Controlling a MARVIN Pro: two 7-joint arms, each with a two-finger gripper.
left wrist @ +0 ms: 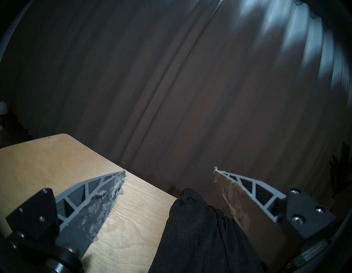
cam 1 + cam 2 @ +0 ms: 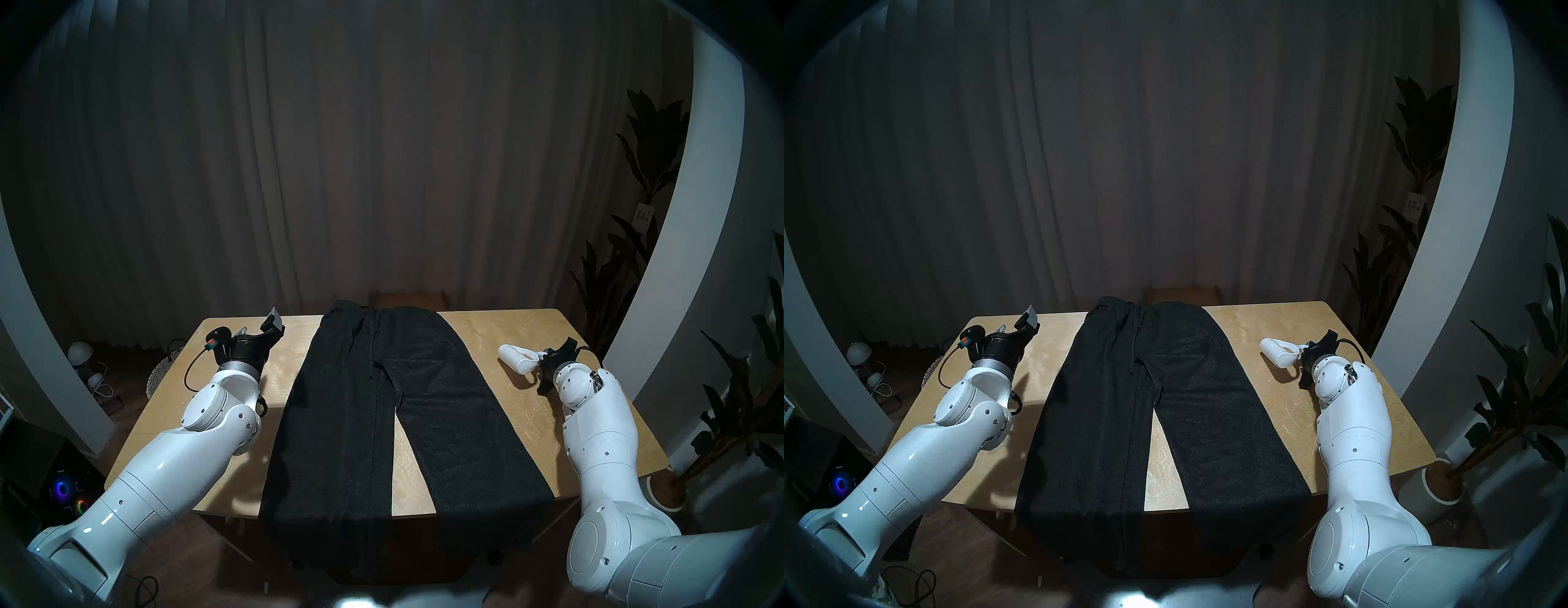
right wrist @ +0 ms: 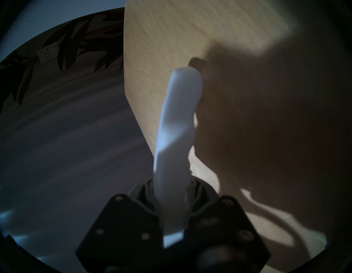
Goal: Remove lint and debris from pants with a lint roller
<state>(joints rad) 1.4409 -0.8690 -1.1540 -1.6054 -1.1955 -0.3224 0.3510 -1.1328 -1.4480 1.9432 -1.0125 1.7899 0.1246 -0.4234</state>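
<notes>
The dark charcoal pants (image 2: 390,407) lie flat along the middle of the wooden table (image 2: 543,407), waist at the far edge, leg ends hanging over the near edge. They also show in the right head view (image 2: 1144,403) and the left wrist view (image 1: 200,234). No white flecks show on the fabric. My right gripper (image 2: 544,356) is shut on the handle of the white lint roller (image 2: 518,358), held just above the table to the right of the pants; the roller also shows in the right wrist view (image 3: 177,129). My left gripper (image 2: 271,325) is open and empty, left of the waist.
A wicker basket (image 2: 163,373) and small white lamps (image 2: 80,354) are on the floor left of the table. Potted plants (image 2: 636,254) stand at the right. A curtain hangs behind the table. A lit computer case (image 2: 63,488) is at the lower left.
</notes>
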